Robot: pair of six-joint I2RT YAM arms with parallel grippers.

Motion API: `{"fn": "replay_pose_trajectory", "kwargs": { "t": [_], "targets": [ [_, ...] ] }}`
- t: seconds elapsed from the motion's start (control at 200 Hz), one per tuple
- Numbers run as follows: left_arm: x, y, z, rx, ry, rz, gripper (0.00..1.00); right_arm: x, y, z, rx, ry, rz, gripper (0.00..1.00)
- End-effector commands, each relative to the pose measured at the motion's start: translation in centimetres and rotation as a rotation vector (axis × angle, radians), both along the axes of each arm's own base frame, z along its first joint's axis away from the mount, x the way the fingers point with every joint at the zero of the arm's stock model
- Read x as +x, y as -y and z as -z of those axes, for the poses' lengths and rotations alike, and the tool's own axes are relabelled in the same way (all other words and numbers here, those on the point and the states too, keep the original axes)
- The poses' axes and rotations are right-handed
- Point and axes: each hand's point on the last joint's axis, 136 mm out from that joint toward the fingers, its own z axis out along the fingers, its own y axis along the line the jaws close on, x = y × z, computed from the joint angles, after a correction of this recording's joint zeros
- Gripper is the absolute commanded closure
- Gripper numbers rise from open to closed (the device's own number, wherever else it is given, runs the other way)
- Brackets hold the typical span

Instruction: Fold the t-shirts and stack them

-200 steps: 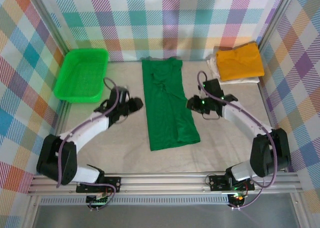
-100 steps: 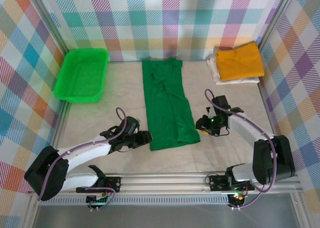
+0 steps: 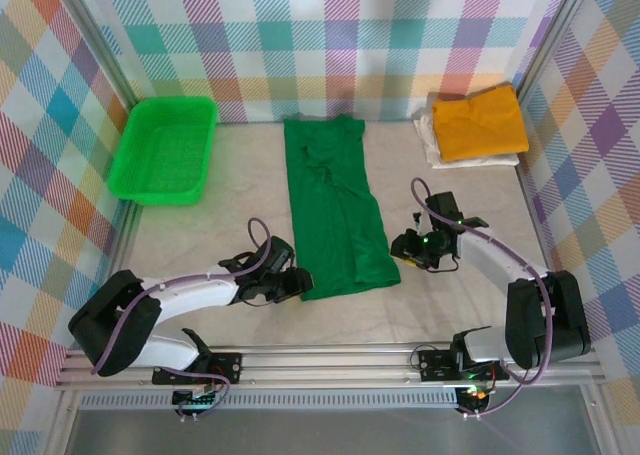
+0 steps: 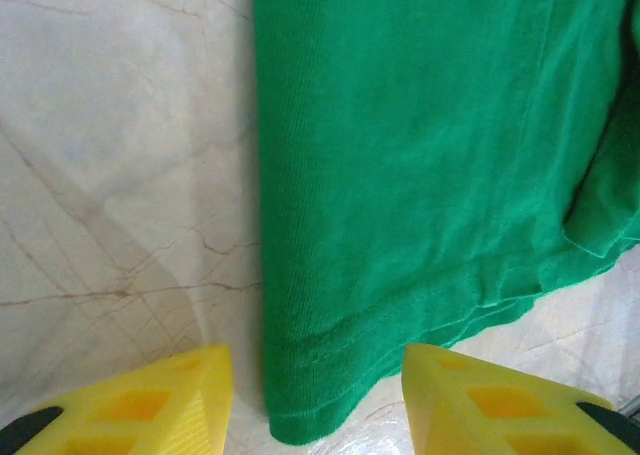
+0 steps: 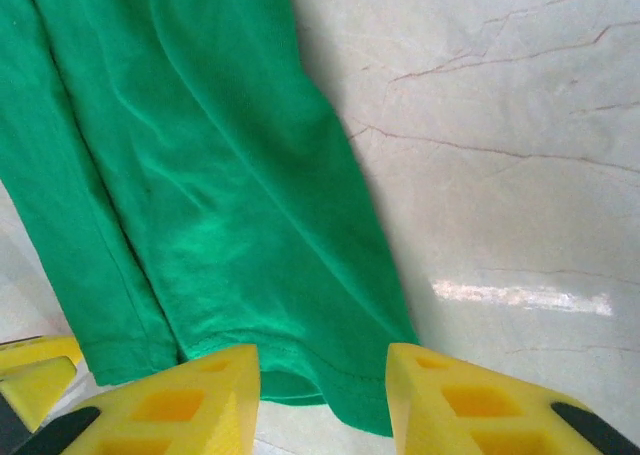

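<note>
Cloth takes up the middle of the pale marbled table (image 3: 230, 200): a plain dark green t-shirt (image 3: 335, 205), soft and folded lengthwise into a long strip. Its collar end lies toward the far wall and its hem toward the arms. A few creases bunch near the collar, while the rest lies fairly flat.

Down at the hem, both arms reach in from either side. The left gripper (image 3: 298, 283) sits at the near left corner of the shirt. From its wrist camera, the left gripper (image 4: 318, 370) has its yellow fingers (image 4: 160, 395) standing apart. The stitched hem corner of the dark green t-shirt (image 4: 420, 175) lies on the table between them, not pinched.

The right gripper (image 3: 403, 247) is at the near right corner of the hem. From its own wrist, the right gripper (image 5: 322, 375) likewise has its blocky yellow fingers (image 5: 190, 395) spread. The dark green t-shirt (image 5: 200, 175) shows its rounded hem corner in the gap between them, resting loose on the table top.

In the far right corner, a folded mustard yellow t-shirt (image 3: 480, 123) lies on top of a folded white t-shirt (image 3: 428, 137), whose edges peek out beneath it. Across the table, in the far left corner, stands a bright green plastic mesh basket (image 3: 170, 102), well apart from the shirts.
</note>
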Motion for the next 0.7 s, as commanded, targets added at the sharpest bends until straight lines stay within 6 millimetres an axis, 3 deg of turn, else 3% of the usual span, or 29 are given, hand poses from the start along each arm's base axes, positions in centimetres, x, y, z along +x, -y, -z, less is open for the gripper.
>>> {"fn": "replay_pose_trajectory", "kwargs": {
  "t": [0.0, 0.205, 0.44, 0.695],
  "targets": [
    [0.2, 1.3, -0.6, -0.03, 0.008, 0.015, 0.53, 0.0, 0.0, 0.0, 0.013, 0.01, -0.004, 0.61],
    [-0.3, 2.7, -0.4, -0.036, -0.012, 0.049, 0.57, 0.0, 0.0, 0.8, 0.013, -0.007, 0.0, 0.62],
    [-0.6, 2.5, -0.6, -0.019, 0.005, 0.052, 0.63, -0.2, 0.1, 1.3, 0.013, -0.016, 0.009, 0.62],
    [-0.4, 2.6, 0.1, 0.008, -0.001, 0.055, 0.87, -1.5, -0.3, 1.4, 0.046, -0.055, -0.004, 0.62]
  ]
}}
